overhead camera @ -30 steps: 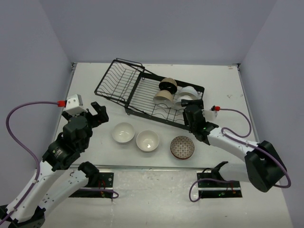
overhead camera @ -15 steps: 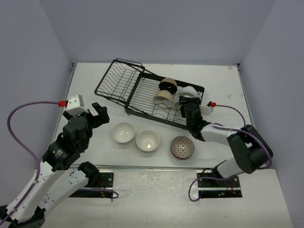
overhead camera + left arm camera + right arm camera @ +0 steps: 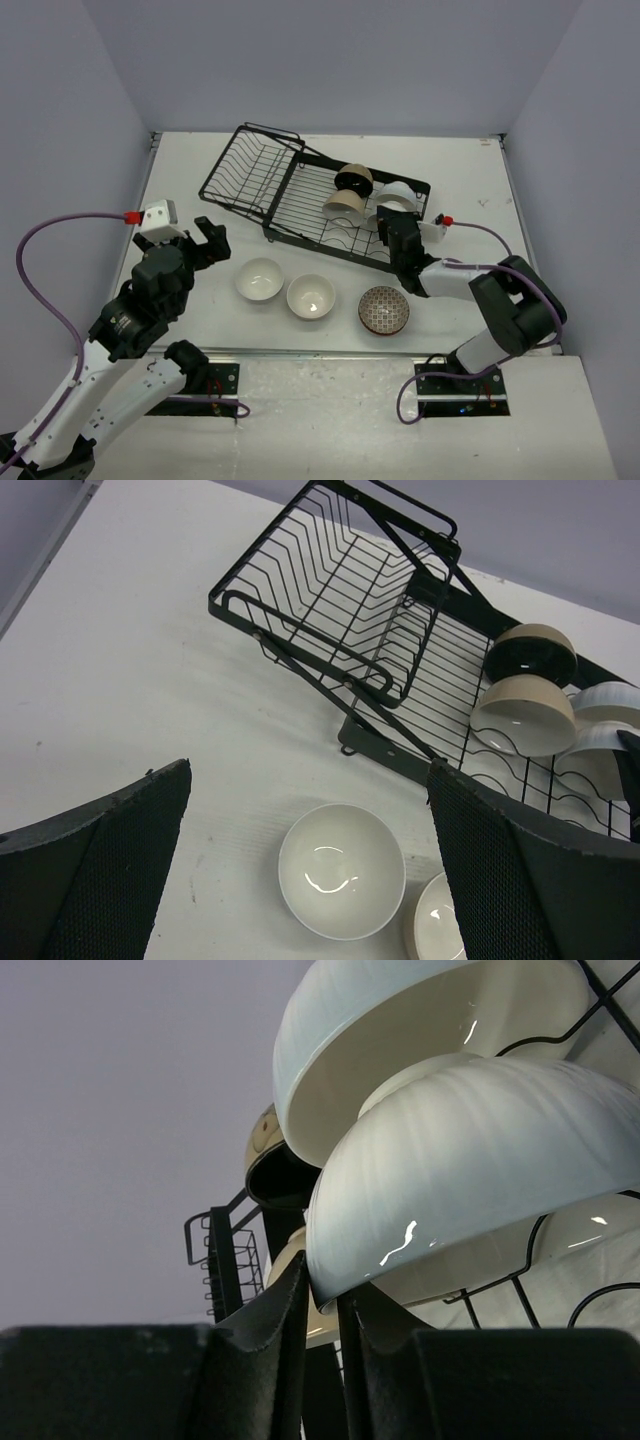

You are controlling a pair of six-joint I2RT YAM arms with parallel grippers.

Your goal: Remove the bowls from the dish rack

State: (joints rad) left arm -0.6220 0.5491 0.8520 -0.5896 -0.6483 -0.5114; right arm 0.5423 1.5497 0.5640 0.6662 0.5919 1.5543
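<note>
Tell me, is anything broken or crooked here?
Nothing looks broken or spilled. The dish rack lies slantwise across the table, its basket end tilted; the bowls in it stand on edge.

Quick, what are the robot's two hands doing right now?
Left gripper: open, holding nothing.
Right gripper: shut on the rim of the nearest white bowl.

Cropped and hidden parts.
Cut off in the right wrist view: ribbed white bowl at the right edge, smooth white bowl at the top. Cut off at the left wrist view's bottom: lower white bowl. Hidden from above beneath own body: right end effector fingertips.
</note>
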